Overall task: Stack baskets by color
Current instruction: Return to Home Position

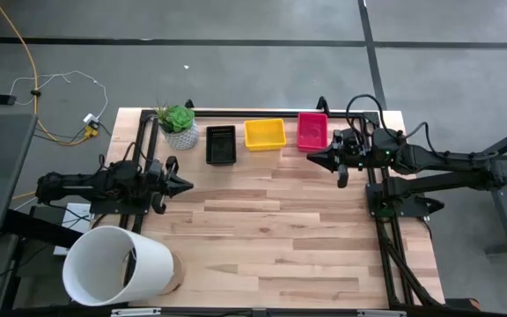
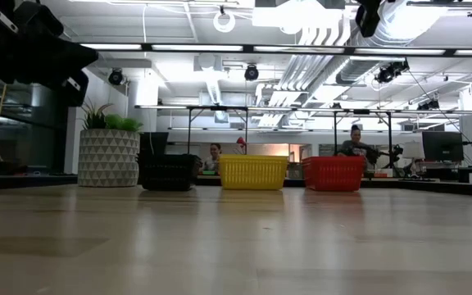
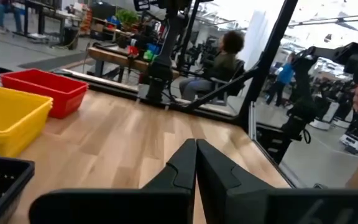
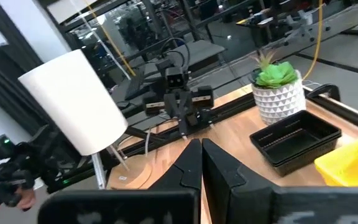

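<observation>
The tabletop is a pale wood slab. In the high view the white bucket stands upright at the 7 o'clock corner.

Both arms are folded low at the sides, and the stacking looks finished, so what is left is the retreat. I would draw each arm straight back along its own line, lifting before any swing. The right arm needs the most care, because it sits close to the row of baskets.

The left gripper sits at 9 o'clock and points toward 3 o'clock. Its fingers are pressed together on nothing. The right gripper sits near 1 o'clock and points toward 9 o'clock. Its fingers are likewise closed and empty.

The plant pot stands at 11 o'clock, at the end of the row. The black baskets are nested just beside it, at 1 o'clock from the left fingertips and well apart from them. The yellow basket stands at 12 o'clock, between black and red. The red basket lies at 12 o'clock from the right fingertips, near but not touching. I cannot tell how many yellow or red baskets are nested.
</observation>
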You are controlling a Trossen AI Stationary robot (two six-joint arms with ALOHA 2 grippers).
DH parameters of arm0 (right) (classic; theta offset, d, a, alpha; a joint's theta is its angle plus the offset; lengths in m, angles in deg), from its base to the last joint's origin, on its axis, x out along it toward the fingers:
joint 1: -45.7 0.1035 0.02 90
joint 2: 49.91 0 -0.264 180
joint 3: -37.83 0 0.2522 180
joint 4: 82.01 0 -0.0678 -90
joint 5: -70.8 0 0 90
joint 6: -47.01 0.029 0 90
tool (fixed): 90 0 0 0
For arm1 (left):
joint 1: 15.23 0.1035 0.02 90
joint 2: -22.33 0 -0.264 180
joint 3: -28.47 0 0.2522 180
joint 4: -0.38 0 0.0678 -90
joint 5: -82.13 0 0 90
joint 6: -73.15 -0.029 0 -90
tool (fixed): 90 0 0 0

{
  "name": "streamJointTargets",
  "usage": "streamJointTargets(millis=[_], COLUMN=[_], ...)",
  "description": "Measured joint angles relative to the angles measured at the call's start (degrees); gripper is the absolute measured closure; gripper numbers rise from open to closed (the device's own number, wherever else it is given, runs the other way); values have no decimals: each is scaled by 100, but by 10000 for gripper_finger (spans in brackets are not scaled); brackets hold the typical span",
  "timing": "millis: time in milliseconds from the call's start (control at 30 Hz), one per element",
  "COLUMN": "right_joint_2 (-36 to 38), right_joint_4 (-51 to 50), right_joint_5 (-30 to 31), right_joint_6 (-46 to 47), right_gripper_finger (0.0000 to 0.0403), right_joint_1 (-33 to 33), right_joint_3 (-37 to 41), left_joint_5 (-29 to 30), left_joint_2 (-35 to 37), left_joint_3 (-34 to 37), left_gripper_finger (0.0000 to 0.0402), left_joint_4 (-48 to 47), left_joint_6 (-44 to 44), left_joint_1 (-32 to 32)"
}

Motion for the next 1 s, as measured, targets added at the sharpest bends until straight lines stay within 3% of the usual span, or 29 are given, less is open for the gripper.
streamJointTargets(millis=[433, 633, 767, 1000], right_joint_2=[0, 146, 545, 1710], right_joint_4=[-19, -497, -266, 947], right_joint_5=[-98, -165, -383, -212], right_joint_6=[329, 279, 379, 576], right_gripper_finger=[403, 403, 403, 403], right_joint_1=[0, 5, 107, 358], right_joint_3=[0, 109, 677, 2166], left_joint_5=[22, 22, 23, 22], left_joint_2=[-4, -4, -4, -4], left_joint_3=[0, 0, 0, -2], left_gripper_finger=[401, 401, 401, 401], left_joint_4=[8, 8, 8, 8], left_joint_6=[11, 12, 13, 13], left_joint_1=[-1, -1, -1, -1])
